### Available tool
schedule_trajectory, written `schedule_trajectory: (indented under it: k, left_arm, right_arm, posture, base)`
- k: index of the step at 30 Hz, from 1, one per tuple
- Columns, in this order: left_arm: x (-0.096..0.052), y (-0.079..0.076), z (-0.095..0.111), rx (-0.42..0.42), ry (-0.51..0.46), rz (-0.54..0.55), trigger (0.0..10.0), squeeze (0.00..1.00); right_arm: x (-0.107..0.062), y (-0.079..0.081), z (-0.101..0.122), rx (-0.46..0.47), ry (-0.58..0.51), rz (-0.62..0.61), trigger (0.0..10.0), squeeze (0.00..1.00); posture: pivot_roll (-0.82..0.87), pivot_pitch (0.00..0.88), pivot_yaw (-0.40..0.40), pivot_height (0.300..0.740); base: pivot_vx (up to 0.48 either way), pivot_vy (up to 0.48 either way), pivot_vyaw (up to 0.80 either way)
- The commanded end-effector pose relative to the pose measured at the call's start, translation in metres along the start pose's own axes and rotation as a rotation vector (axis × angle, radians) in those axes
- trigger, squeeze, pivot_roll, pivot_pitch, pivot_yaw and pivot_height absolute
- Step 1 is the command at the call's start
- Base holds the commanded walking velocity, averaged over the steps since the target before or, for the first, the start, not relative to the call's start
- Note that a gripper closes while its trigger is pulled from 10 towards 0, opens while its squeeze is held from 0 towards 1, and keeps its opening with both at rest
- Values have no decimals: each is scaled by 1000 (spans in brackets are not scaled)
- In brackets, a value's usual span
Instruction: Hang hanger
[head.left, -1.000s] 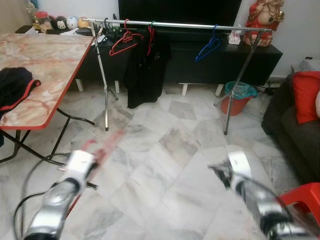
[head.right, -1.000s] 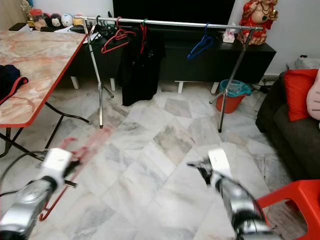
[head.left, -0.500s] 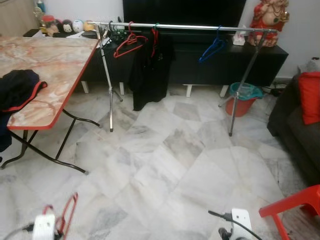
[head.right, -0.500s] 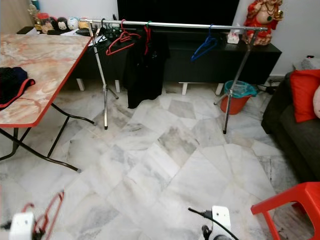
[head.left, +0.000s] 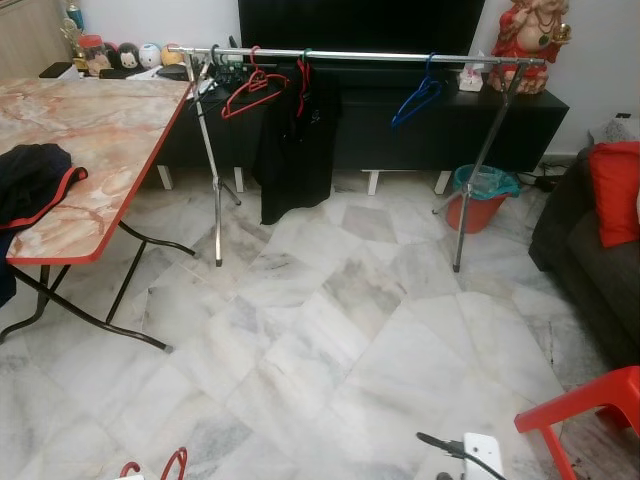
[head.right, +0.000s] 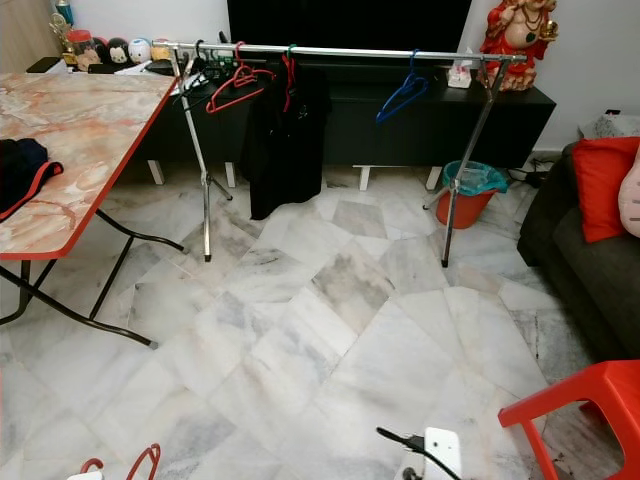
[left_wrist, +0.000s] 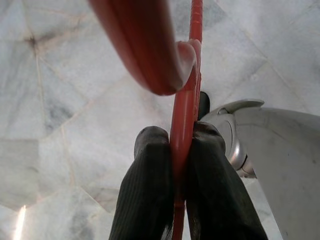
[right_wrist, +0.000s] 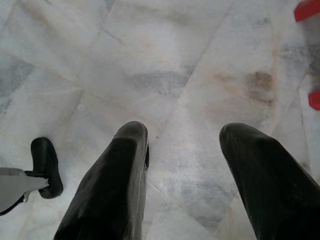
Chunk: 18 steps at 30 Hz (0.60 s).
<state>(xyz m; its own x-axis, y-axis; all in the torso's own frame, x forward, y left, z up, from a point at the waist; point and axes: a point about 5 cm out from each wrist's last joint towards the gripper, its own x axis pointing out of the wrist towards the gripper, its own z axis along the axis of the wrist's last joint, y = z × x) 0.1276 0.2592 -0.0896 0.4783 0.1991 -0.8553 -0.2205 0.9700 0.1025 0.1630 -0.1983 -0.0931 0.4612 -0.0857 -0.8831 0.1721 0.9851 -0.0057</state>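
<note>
The left claw (left_wrist: 181, 150) pinches a red hanger (left_wrist: 184, 107) low above the marble floor (head.left: 330, 330), the right claw (right_wrist: 184, 150) hangs spread, and the clothes rail (head.left: 350, 54) stands well apart ahead, beyond the table (head.left: 80, 140).

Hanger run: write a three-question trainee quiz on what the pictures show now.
1. True or false: the left hand is shut on the red hanger.
2. What colour is the lone hanger toward the right end of the clothes rail? A) blue B) yellow C) white
3. Fill in: the right hand hangs open over the marble ___.

Key: 1 true; 2 A; 3 floor.
</note>
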Motion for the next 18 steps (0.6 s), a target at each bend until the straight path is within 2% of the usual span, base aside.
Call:
schedule_trajectory:
  k: [1,4,10,14,18]
  left_arm:
    - [-1,8,-2,22,15,19,10000,0]
    - [-2,14,-5,12,28,33,10000,0]
    - [-3,14,-11,23,48,31,10000,0]
    - [-3,12,-14,70,62,17,10000,0]
    - [-4,12,-16,48,64,22,10000,0]
  right_arm:
    - [0,-3,2,-13,-4,-8,10000,0]
    - [0,-1,0,-16,0,-10,10000,0]
    - [0,1,-1,-21,0,-10,10000,0]
    - [0,1,-4,-41,21,-12,10000,0]
    - [0,2,-3,-50,16,-4,10000,0]
  posture:
    - [112,0,-52,740]
    - [114,0,-50,740]
    - [119,0,-53,740]
    - [124,0,-56,740]
    - [127,0,-59,740]
  base:
    - [247,0,0]
    - [251,0,0]
    - [269,0,0]
    - [268,0,0]
    - [271,0,-398]
